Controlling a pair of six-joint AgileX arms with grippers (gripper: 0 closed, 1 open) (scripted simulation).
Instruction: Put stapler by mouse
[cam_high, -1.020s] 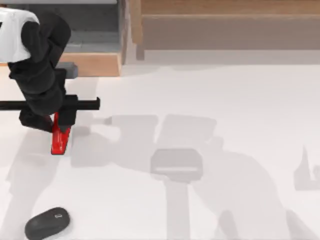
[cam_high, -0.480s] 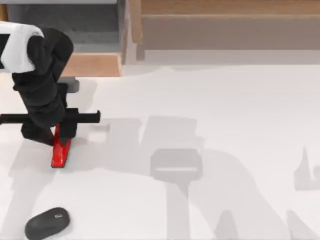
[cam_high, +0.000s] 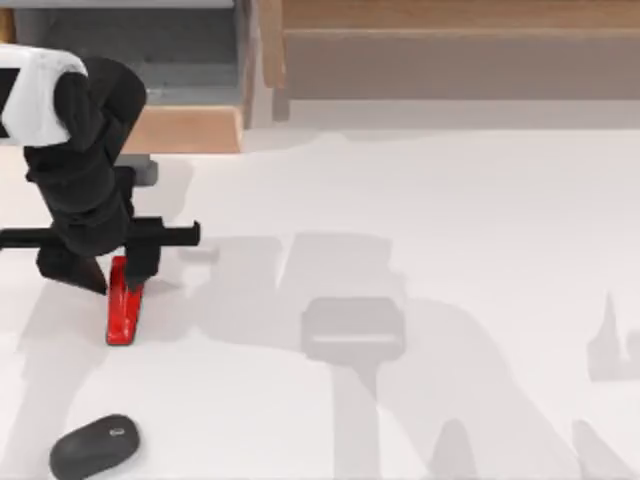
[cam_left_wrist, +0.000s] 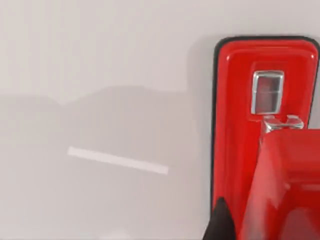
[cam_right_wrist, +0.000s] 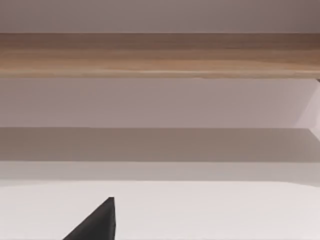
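Your left gripper (cam_high: 118, 268) has let go of the stapler (cam_high: 124, 310) lower in the frame than a second ago, jaws open around its rear end at left; the mouse (cam_high: 95, 447) is lying well apart at lower left.

White table, two things on its left side

The table (cam_high: 470, 220) is a plain white surface crossed by soft grey shadows, the darkest a blocky patch near its middle. Along its far edge runs a wooden rail (cam_high: 440, 60). On the left side lies the stapler (cam_high: 124, 312), bright red and narrow, its length running near to far, with its far end under the black arm. Nearer, at the left near corner, lies the mouse (cam_high: 95, 446), dark grey and oval, with a small light mark on top. The two lie well apart, bare table between them.
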